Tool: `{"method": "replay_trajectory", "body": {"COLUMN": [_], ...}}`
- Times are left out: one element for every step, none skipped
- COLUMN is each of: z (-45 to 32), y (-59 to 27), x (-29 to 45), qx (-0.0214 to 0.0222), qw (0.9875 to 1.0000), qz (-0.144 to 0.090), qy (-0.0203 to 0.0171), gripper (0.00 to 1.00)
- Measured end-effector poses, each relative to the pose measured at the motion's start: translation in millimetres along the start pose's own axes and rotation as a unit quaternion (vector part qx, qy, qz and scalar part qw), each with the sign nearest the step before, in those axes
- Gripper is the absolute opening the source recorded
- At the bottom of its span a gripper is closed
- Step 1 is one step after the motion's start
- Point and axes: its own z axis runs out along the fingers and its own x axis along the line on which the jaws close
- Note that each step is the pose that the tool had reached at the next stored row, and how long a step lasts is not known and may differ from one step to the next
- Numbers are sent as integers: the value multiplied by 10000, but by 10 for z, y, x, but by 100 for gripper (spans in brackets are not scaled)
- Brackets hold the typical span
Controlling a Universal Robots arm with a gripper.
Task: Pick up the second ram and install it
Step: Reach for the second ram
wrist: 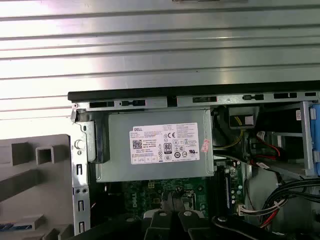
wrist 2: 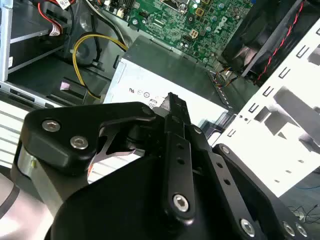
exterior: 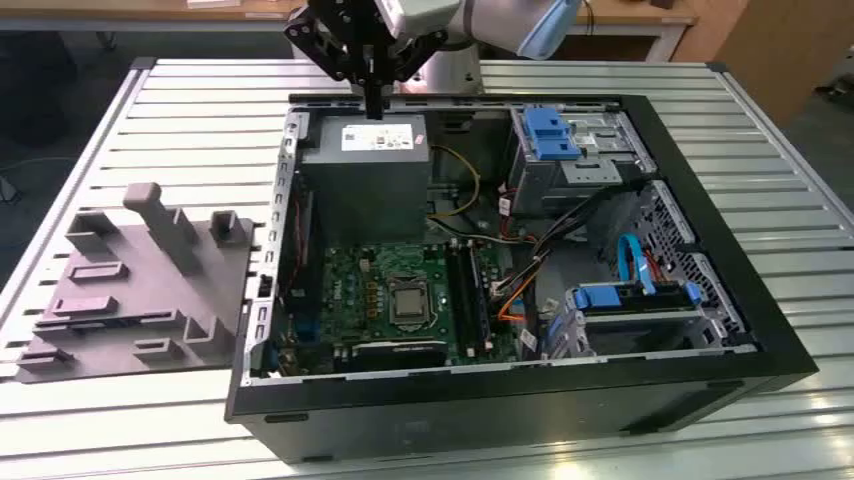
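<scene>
One gripper (exterior: 375,112), fingers (wrist: 169,220) pressed together on nothing, hangs over the power box (exterior: 363,180) at the case's (exterior: 534,400) edge nearest the arm (exterior: 501,20), while the second ram (wrist: 7,227), I think the blue strip in the grey holder (exterior: 147,300) beside the case, waits untouched; grabbing it needs spread fingers.

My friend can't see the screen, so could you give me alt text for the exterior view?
A robot arm's gripper hangs above the grey power supply at the far end of an open computer case, which lies on a slatted metal table. A green circuit board lies in the case's middle, and a grey plastic holder sits on the exterior view's left.
</scene>
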Motion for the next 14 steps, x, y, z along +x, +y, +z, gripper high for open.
{"method": "replay_trajectory", "body": {"z": [0, 0, 0, 0, 0, 0, 0, 0, 0, 0, 0, 0, 0, -1], "y": [0, 0, 0, 0, 0, 0, 0, 0, 0, 0, 0, 0, 0, 0], "x": [0, 0, 0, 0, 0, 0, 0, 0, 0, 0, 0, 0, 1, 7], "qx": [0, 0, 0, 0, 0, 0, 0, 0, 0, 0, 0, 0, 0, 1], "qw": [10000, 10000, 10000, 10000, 10000, 10000, 10000, 10000, 10000, 10000, 10000, 10000, 10000, 10000], "qz": [0, 0, 0, 0, 0, 0, 0, 0, 0, 0, 0, 0, 0, 1], "qy": [0, 0, 0, 0, 0, 0, 0, 0, 0, 0, 0, 0, 0, 0], "gripper": [11, 11, 11, 11, 11, 11, 11, 11, 11, 11, 11, 11, 11, 11]}}
